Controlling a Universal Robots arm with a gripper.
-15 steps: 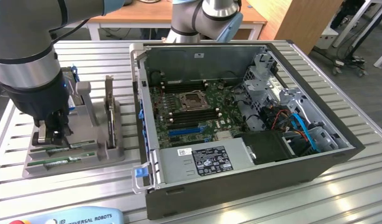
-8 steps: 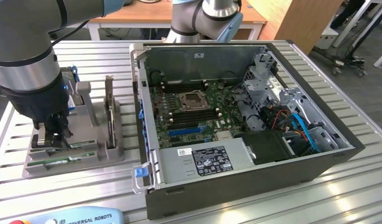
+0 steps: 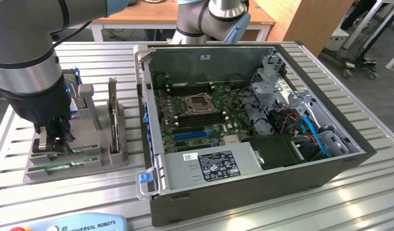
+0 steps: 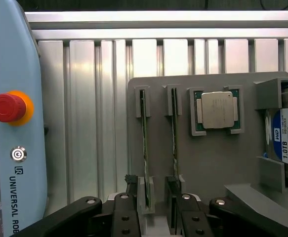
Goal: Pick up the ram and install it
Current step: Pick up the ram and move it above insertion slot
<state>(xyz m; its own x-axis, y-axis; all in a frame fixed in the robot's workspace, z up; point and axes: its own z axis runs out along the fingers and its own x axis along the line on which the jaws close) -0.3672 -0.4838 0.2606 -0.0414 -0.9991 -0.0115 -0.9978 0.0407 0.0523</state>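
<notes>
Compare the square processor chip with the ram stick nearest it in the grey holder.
The processor chip is square with a silver lid; the ram stick is long and thin. The processor chip lies flat in a shallow recess; the ram stick stands on edge in a narrow slot. Both sit in the same grey holder.

We see a robotics lab or a technical workshop. The work table [image 3: 351,202] is made of aluminium profiles, and a large robot arm [image 3: 23,62] stands over it. A light blue teach pendant [image 4: 27,148] with a red emergency stop button [image 4: 8,107] lies on the table. An open computer case [image 3: 248,187] shows its motherboard [image 3: 197,115], and a grey fixture [image 3: 116,154] holds computer parts. Behind we see wooden desks [image 3: 152,14] and cables [image 3: 361,60] on the floor
</notes>
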